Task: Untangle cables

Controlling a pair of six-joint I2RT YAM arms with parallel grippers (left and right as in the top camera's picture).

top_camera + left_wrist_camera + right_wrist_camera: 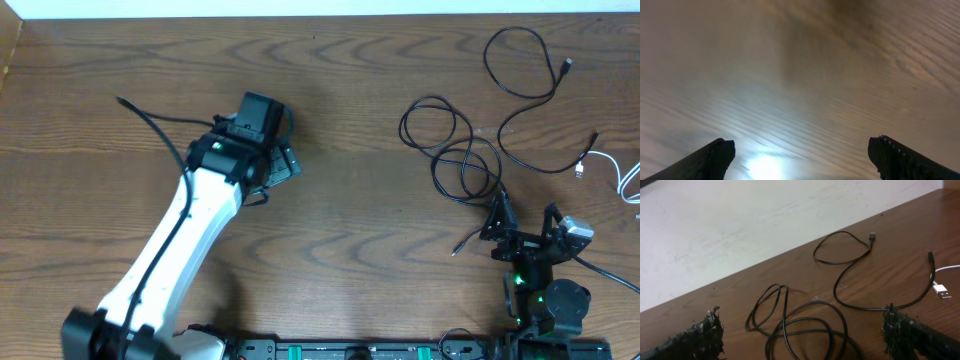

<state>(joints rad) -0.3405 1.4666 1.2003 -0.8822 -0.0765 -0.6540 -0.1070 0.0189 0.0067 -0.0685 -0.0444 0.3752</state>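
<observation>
Three cables lie apart on the right of the wooden table. A coiled black cable [452, 150] [805, 325] sits just beyond my right gripper [524, 228] [805, 332], which is open with its fingers short of the coil and above the table, holding nothing. A second black cable [524, 70] [850, 265] loops further back toward the far edge. The white cable [612, 165] [942, 289] shows its plug and part of its looped cord at the right edge. My left gripper [281, 161] [800, 155] is open over bare wood at centre-left, far from the cables.
The table's far edge [320, 16] meets a pale floor [740, 225]. The left arm [180, 240] stretches diagonally from the front left. The right arm's base [548, 305] sits at the front right, with its own thicker black cord [605, 275] beside it.
</observation>
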